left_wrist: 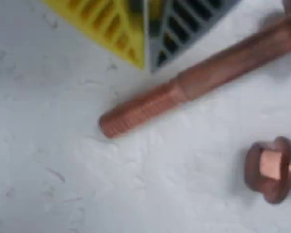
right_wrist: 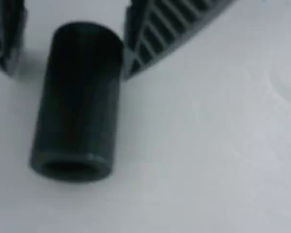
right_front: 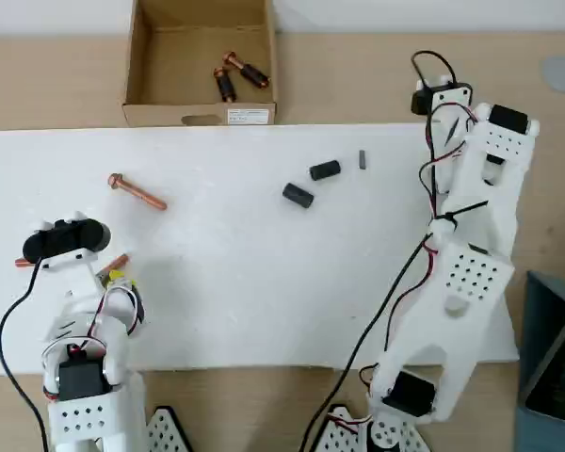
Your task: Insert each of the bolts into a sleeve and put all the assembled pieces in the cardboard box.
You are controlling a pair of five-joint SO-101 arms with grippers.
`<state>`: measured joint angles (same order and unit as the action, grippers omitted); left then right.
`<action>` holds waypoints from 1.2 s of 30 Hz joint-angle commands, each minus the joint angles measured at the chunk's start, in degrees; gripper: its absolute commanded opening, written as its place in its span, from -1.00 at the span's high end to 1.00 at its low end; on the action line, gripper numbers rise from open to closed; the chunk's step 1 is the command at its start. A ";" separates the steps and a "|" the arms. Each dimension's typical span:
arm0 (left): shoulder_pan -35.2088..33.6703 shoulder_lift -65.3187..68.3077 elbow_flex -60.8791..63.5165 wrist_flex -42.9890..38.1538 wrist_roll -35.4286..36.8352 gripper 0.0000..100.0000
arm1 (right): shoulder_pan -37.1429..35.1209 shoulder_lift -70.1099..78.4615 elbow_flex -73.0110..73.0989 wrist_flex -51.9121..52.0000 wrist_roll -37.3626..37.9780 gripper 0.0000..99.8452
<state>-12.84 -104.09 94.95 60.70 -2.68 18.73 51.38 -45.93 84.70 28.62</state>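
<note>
Wooden table [right_front: 75, 85] with a big white foam mat [right_front: 235, 301] over most of it. Clock positions are from the mat's middle in the high view. The right arm [right_front: 471, 273] runs up the 3 o'clock side and the left arm [right_front: 75, 320] sits at about 8 o'clock. The cardboard box [right_front: 141, 66] is off the mat's far edge at 11 to 12 o'clock. It's open, with two assembled pieces [right_front: 226, 85] [right_front: 248, 71] lying side by side in it. A loose bolt [right_front: 137, 192] lies flat at 10 o'clock, well apart from everything else. A copper shank [right_front: 116, 264] pokes out just beside the left arm, and another copper end [right_front: 23, 263] shows on that arm's other side. Two black sleeves [right_front: 325, 170] [right_front: 298, 195] lie near each other at 1 o'clock, and past them is a small dark bit [right_front: 363, 159] I can't identify. Up close, the left gripper [left_wrist: 148, 63] looks clenched with nothing in it, its yellow and grey fingers meeting at the tip. A bolt on the mat [left_wrist: 184, 92] lies just beside that tip, with a second bolt's flanged head [left_wrist: 270, 169] nearby. The right gripper [right_wrist: 70, 70] is spread apart around a sleeve on its side [right_wrist: 77, 107]. There's a clear gap on one side, so it isn't squeezing. That one is a third sleeve, hidden under the right arm in the high view.
</note>
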 commanded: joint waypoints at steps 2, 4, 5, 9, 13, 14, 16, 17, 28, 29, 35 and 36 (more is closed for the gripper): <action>-0.53 -0.40 -0.35 -1.14 -0.44 0.99 | -0.22 -0.04 -0.48 -0.53 0.26 0.71; -0.53 -0.40 -0.35 -1.14 -0.44 0.99 | -0.22 -0.04 -0.48 -0.53 0.18 0.72; -0.53 -0.40 -0.35 -1.14 -0.44 0.99 | -0.22 -0.04 -0.48 -0.53 0.18 0.75; -0.53 -0.40 -0.35 -1.14 -0.44 0.99 | -0.22 -0.04 -0.48 -0.53 0.18 0.90; -0.44 -0.40 -0.35 -1.14 -0.44 0.99 | -0.22 -0.13 -0.48 -0.35 0.18 0.96; -0.44 -0.40 -0.35 -1.14 -0.44 0.99 | -0.22 -0.22 -0.48 -0.26 0.18 0.97; -0.44 -0.40 -0.35 -1.14 -0.44 0.99 | -0.22 -0.31 -0.48 -0.18 0.18 0.98; -0.44 -0.40 -0.35 -1.14 -0.44 0.99 | -0.22 -0.40 -0.92 0.09 0.18 0.98; -0.18 -0.40 -0.35 -1.14 -0.53 0.99 | -3.12 -0.31 -26.24 17.85 -0.62 0.98; -0.18 -0.40 -0.35 -1.14 -0.53 0.99 | -3.30 -0.66 -27.38 17.85 -1.23 0.98; -0.09 -0.40 -0.53 -1.14 -0.53 0.99 | -5.14 -10.77 -22.20 17.85 -1.76 0.98; -0.09 -0.40 -0.53 -1.14 -0.53 0.99 | -5.67 -12.79 -19.91 17.85 -1.76 0.98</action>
<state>-12.84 -104.09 94.95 60.70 -2.68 14.68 48.22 -68.35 101.05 27.21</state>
